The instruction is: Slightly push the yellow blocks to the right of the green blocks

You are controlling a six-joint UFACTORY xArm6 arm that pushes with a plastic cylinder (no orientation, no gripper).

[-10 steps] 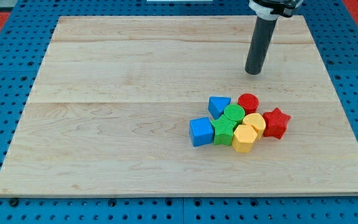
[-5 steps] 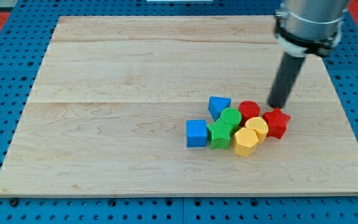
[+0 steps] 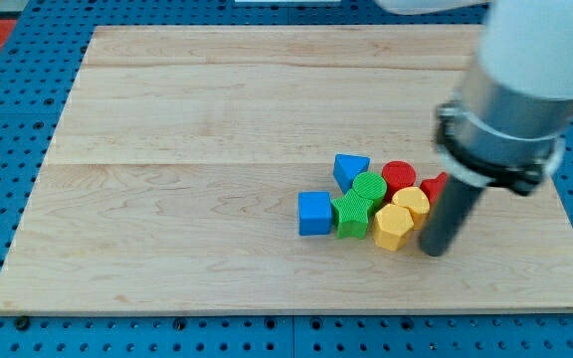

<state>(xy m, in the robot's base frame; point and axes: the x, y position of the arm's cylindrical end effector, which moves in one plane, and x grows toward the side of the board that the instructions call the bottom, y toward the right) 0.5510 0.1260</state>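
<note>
Two yellow blocks sit at the right of the cluster: a yellow hexagonal block point(image 3: 391, 227) and a rounder yellow block point(image 3: 410, 202) just above it. Left of them are a green star-like block point(image 3: 352, 213) and a green round block point(image 3: 370, 186), touching them. My tip point(image 3: 432, 248) rests on the board just right of the yellow hexagonal block, slightly below it, very close to it. The rod covers most of the red star block point(image 3: 434, 186).
A red round block point(image 3: 398, 176) sits above the yellow blocks. A blue triangular block point(image 3: 349, 167) and a blue cube point(image 3: 314, 212) lie at the cluster's left. The wooden board point(image 3: 187, 119) ends at the view's right in a blue pegboard surround.
The rod has moved down the view from above the red star to the right of the yellow hexagon. The blue cube and green star shifted slightly left earlier.
</note>
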